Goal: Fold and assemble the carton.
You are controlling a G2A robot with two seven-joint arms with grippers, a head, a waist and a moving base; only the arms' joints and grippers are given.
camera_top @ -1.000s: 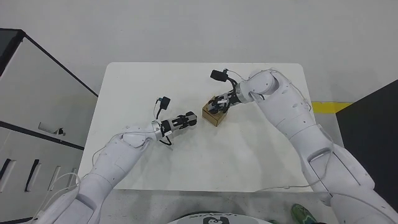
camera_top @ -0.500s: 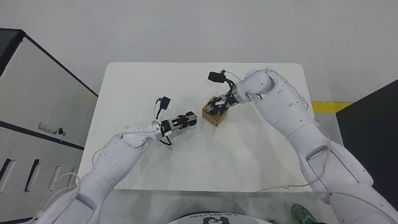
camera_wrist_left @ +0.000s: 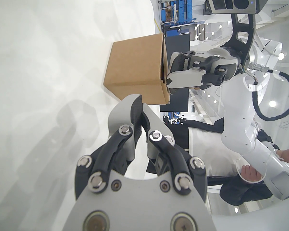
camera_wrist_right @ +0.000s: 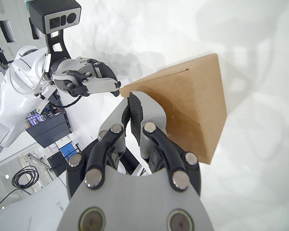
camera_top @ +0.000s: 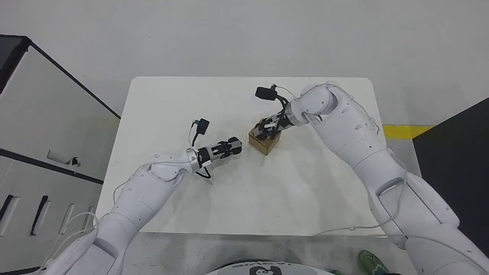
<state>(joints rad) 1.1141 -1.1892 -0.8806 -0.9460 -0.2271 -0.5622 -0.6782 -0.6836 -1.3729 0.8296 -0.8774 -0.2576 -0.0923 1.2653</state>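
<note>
Carton [camera_top: 263, 142] stands boxed up mid-counter [camera_top: 321, 191], right end effector [camera_wrist_right: 132, 102] pinched together against its top edge, left end effector [camera_wrist_left: 140, 108] closed, empty, just beside, so only the top closure seems left.

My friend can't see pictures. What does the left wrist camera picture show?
A brown carton stands on the white table, and the right gripper is at one of its edges with its fingers shut. Nearer the camera, the left gripper, also shut, points at the carton's closest corner.
</note>
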